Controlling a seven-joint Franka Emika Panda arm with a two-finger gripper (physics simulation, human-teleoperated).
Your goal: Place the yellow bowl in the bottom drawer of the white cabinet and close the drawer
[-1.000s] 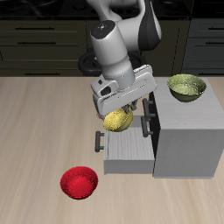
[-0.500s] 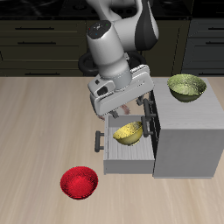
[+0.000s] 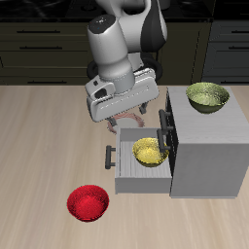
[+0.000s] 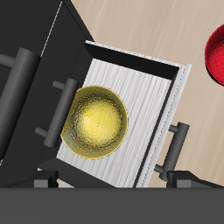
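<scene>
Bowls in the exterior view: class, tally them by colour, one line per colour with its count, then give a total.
Bright yellow: 1, the yellow bowl lying in the open bottom drawer
Olive-yellow: 1, the olive bowl on top of the white cabinet
Red: 1, the red bowl on the table
Total: 3

**A simulated kitchen**

Dark cupboard fronts with long bar handles [image 3: 39,46] run along the back wall, like fitted kitchen units. In front lies a pale wood-grain counter [image 3: 49,126] carrying bowls and a white cabinet [image 3: 206,146] of drawers. The flat, clean surfaces give away a computer render.
</scene>
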